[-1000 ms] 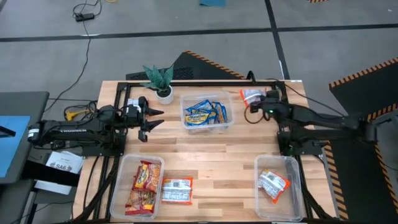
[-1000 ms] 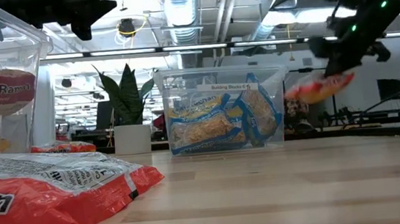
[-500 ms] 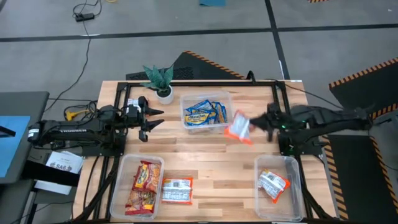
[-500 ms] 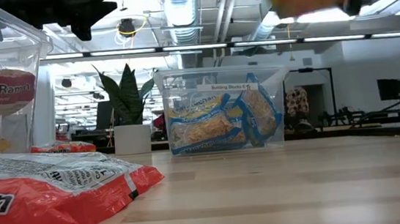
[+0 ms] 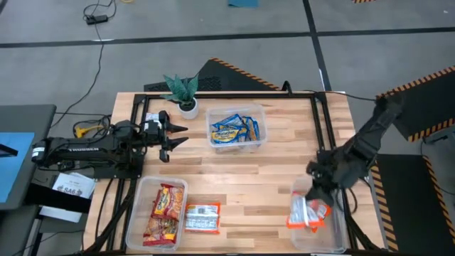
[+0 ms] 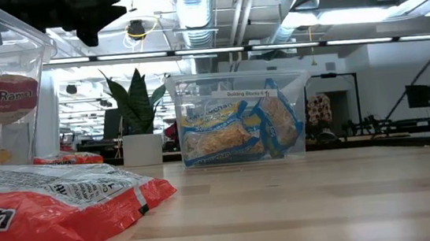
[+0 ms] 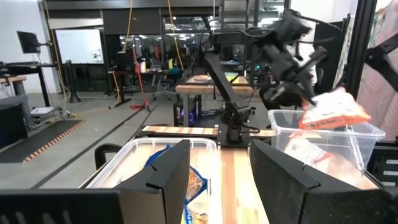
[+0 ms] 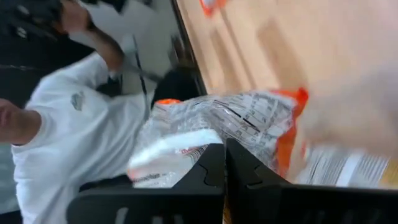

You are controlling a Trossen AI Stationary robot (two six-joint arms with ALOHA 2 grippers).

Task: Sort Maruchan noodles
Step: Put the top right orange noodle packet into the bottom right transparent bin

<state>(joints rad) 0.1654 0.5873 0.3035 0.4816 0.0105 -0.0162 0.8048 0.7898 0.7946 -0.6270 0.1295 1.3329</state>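
Tubs: you have three clear tubs [image 5: 237, 146], [image 5: 141, 195], [image 5: 334, 185].
Blue packets [image 5: 234, 130]: several in the far tub; exact number unclear.
Red packets [image 5: 163, 212]: about two in your near-left tub.
Orange-white packets: one loose [image 5: 202, 217], one in the right tub [image 5: 317, 210], one held [image 5: 297, 213].
Plants: one [image 5: 183, 90].
Arms: two.

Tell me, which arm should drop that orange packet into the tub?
The right: its gripper already holds the orange-and-white noodle packet over the right front tub. The left gripper waits far across the table.
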